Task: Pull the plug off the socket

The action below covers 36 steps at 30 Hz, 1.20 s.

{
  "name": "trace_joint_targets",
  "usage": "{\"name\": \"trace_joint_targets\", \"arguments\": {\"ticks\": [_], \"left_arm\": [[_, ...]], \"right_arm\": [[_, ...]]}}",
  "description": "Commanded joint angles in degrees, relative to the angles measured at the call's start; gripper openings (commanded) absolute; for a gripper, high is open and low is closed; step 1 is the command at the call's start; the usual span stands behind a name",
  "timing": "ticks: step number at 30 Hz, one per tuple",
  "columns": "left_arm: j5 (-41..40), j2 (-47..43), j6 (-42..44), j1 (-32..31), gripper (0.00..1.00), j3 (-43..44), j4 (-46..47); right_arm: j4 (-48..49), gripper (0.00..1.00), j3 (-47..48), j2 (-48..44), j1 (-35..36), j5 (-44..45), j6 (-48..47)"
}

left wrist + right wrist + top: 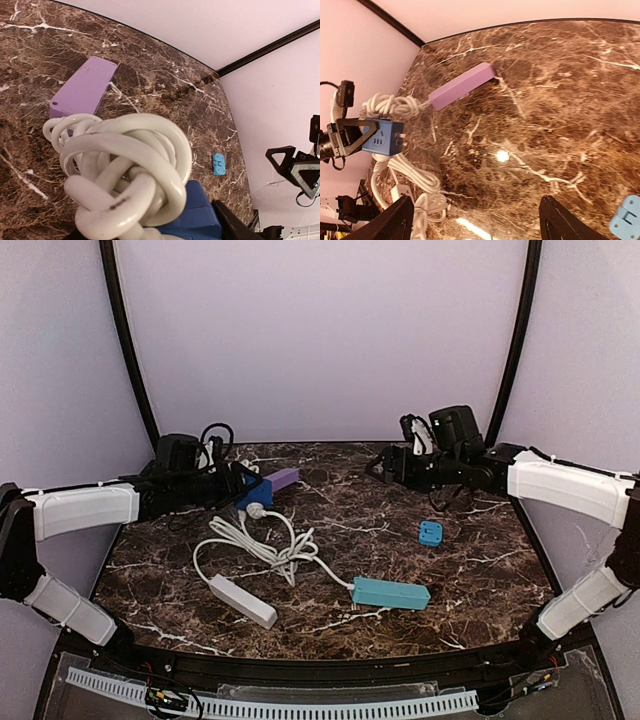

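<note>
The socket, a bright blue cube [252, 492], is at the back left, held above the table in my left gripper [238, 489], which is shut on it. A white plug [258, 510] sits against the cube's underside, and its white cable [262, 545] runs down in loops. In the left wrist view a knot of white cable [125, 170] hides most of the cube [197, 215], with one dark finger [235, 227] beside it. In the right wrist view the cube [382, 137] sits between the left arm's fingers. My right gripper [380, 468] is open and empty at the back right, over bare table [476, 199].
A purple power strip [283, 480] lies just right of the cube. A teal power strip [390, 592] and a white one [243, 601] lie near the front. A small blue piece [431, 533] lies to the right. Walls close off the back and sides.
</note>
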Motion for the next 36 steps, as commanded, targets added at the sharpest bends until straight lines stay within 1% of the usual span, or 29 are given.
{"name": "trace_joint_targets", "arguments": {"ticks": [1, 6, 14, 25, 36], "left_arm": [[-3.1, 0.2, -6.6, -2.1, 0.44, 1.1, 14.4], [-3.6, 1.6, -9.3, -4.2, 0.44, 1.2, 17.9], [-3.1, 3.8, -12.6, -6.6, 0.44, 1.2, 22.1], [-1.9, 6.8, -14.5, -8.3, 0.43, 2.8, 24.0], [-1.8, 7.7, -15.5, -8.5, 0.43, 3.1, 25.2]], "right_arm": [[3.5, 0.86, 4.1, 5.9, 6.0, -2.7, 2.3], [4.1, 0.86, 9.7, 11.7, 10.4, -3.1, 1.8], [1.7, 0.83, 16.7, 18.1, 14.0, -1.7, -0.2], [1.4, 0.75, 22.7, 23.6, 16.1, -1.5, -1.4], [0.0, 0.75, 26.8, 28.6, 17.9, 1.3, -2.5]]}}
